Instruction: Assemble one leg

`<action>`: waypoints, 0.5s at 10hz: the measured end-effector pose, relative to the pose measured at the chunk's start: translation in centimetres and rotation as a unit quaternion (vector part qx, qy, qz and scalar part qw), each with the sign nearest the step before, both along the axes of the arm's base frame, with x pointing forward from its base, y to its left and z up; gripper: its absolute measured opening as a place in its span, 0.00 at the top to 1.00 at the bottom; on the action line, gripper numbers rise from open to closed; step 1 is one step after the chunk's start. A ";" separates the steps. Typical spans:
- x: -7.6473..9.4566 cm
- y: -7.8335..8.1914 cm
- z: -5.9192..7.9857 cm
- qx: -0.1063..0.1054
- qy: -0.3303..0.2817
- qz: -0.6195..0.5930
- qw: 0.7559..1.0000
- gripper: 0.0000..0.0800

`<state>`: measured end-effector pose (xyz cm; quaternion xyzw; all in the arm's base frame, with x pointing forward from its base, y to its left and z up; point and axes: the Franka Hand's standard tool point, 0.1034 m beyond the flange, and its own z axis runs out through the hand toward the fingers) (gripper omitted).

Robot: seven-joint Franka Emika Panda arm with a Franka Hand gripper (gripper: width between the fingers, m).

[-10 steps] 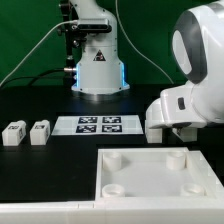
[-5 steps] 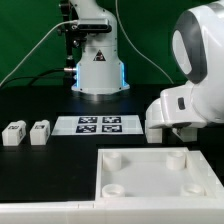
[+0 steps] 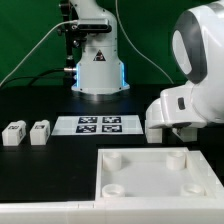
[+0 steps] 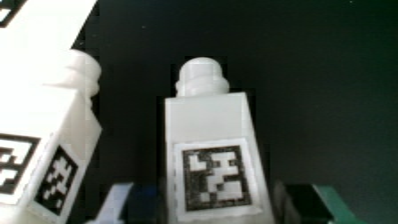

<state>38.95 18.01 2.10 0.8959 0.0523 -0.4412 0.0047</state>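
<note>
In the wrist view a white leg (image 4: 215, 130) with a square tag on its face lies between my gripper (image 4: 217, 206) fingers, its rounded peg pointing away. The fingers (image 4: 135, 205) stand on either side of it with no clear gap on either side, so the gripper is closed on it. A second leg (image 4: 63, 120) lies close beside it. In the exterior view my gripper (image 3: 172, 132) is low at the table on the right, and its fingers are hidden, but one of these legs shows as a white block beneath it. Two more legs (image 3: 14, 133) (image 3: 40, 131) lie at the left.
The large white panel (image 3: 150, 170) with round sockets lies at the front. The marker board (image 3: 100, 124) lies in the middle of the black table. The arm's base (image 3: 97, 65) stands behind it before a green backdrop.
</note>
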 end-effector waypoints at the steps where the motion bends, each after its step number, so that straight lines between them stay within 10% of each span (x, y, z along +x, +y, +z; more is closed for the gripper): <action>1: 0.6 -0.2 0.7 0.009 -0.009 0.005 1.000 0.64; 5: 3.7 -1.9 4.9 0.037 -0.061 0.012 0.997 0.64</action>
